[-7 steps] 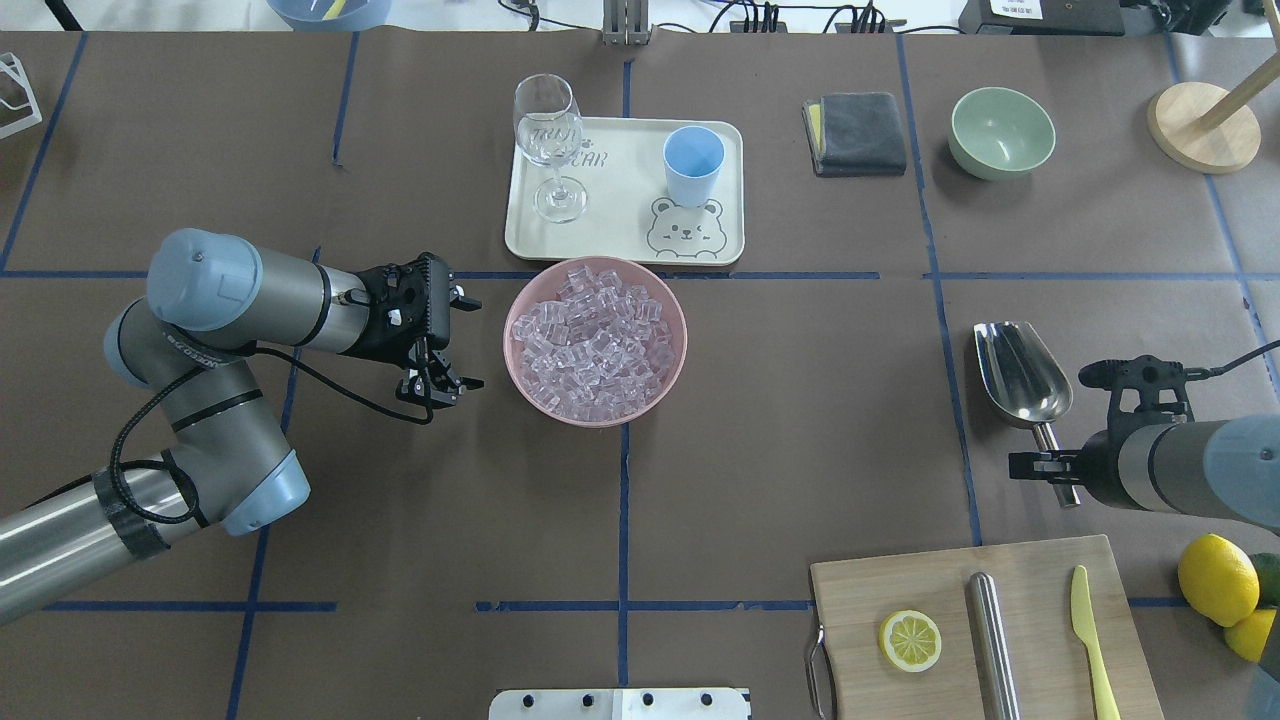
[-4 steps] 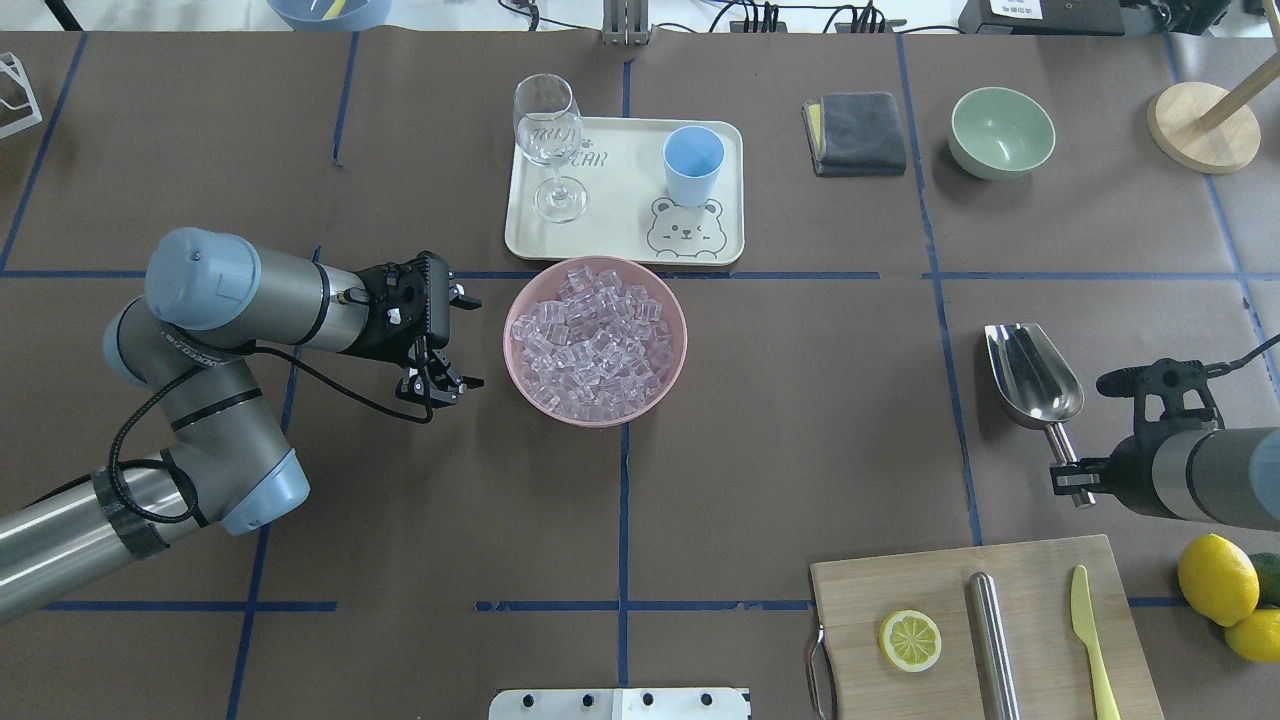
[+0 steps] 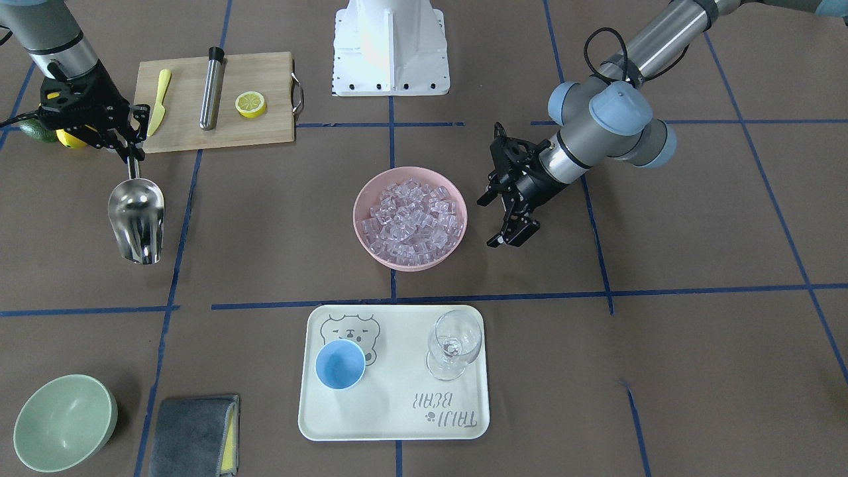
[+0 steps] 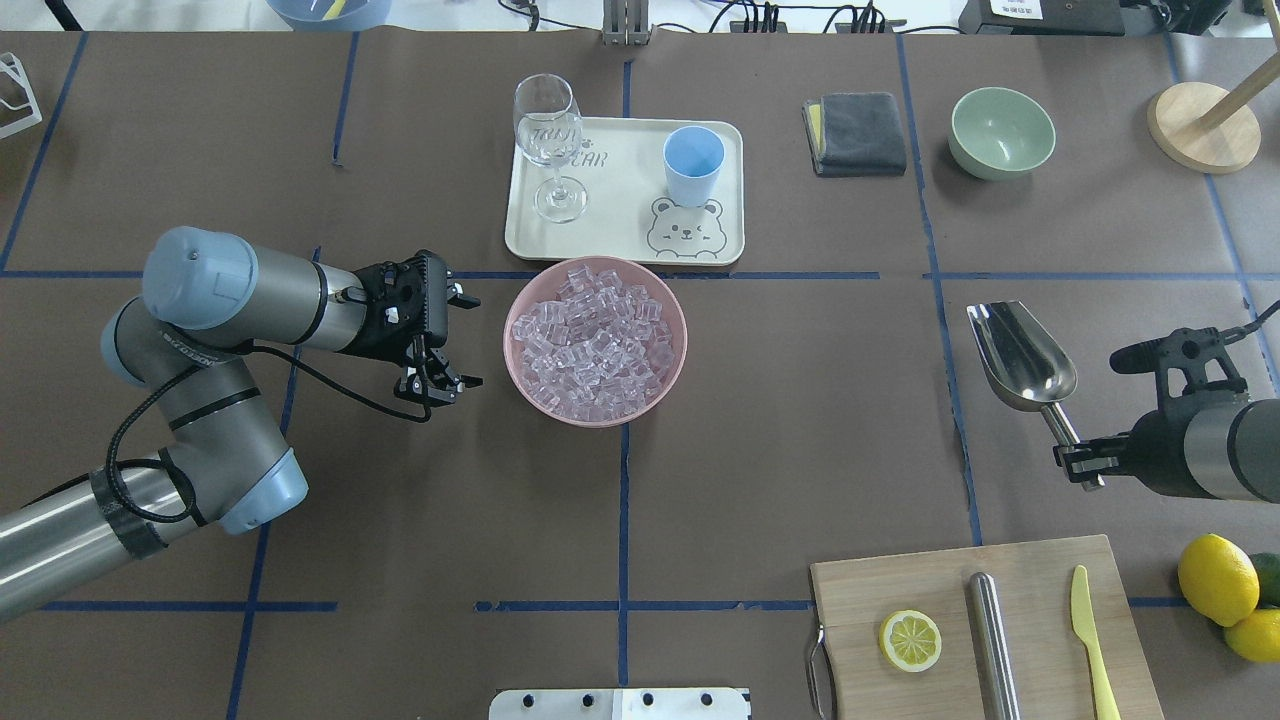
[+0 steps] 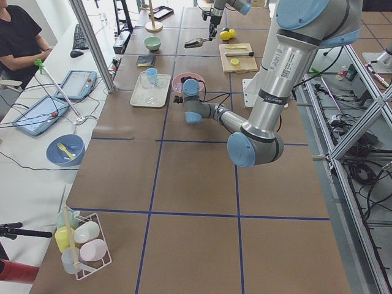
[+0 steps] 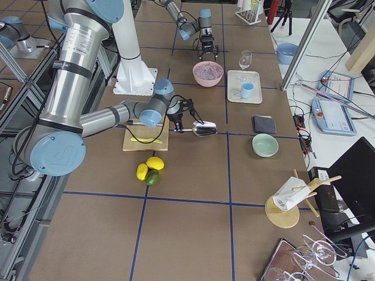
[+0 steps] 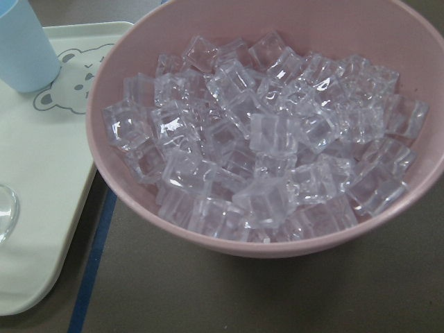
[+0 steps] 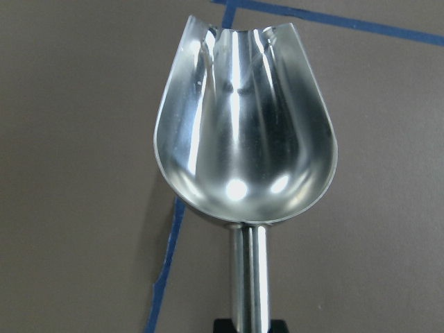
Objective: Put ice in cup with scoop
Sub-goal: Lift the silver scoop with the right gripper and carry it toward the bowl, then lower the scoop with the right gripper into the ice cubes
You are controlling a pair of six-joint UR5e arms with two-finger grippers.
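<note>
My right gripper (image 4: 1080,465) is shut on the short handle of the steel scoop (image 4: 1020,355) and holds it off the table with its empty trough facing up; the scoop fills the right wrist view (image 8: 243,139). The ice (image 4: 595,340) is heaped in a pink bowl (image 4: 507,345) at the table's middle. The light-blue cup (image 4: 693,165) stands upright and empty on a cream tray (image 4: 620,225) behind the bowl. My left gripper (image 4: 468,340) is open and empty just left of the bowl, and its camera looks onto the ice (image 7: 263,139).
A wine glass (image 4: 548,140) stands on the tray's left. A cutting board (image 4: 985,630) with a lemon half, a steel tube and a yellow knife lies at the front right, with lemons (image 4: 1217,578) beside it. A green bowl (image 4: 1001,131) and a grey cloth (image 4: 855,133) are at the back right.
My right gripper has closed on the scoop's handle, and the scoop has risen off the table. The left arm has barely moved.
</note>
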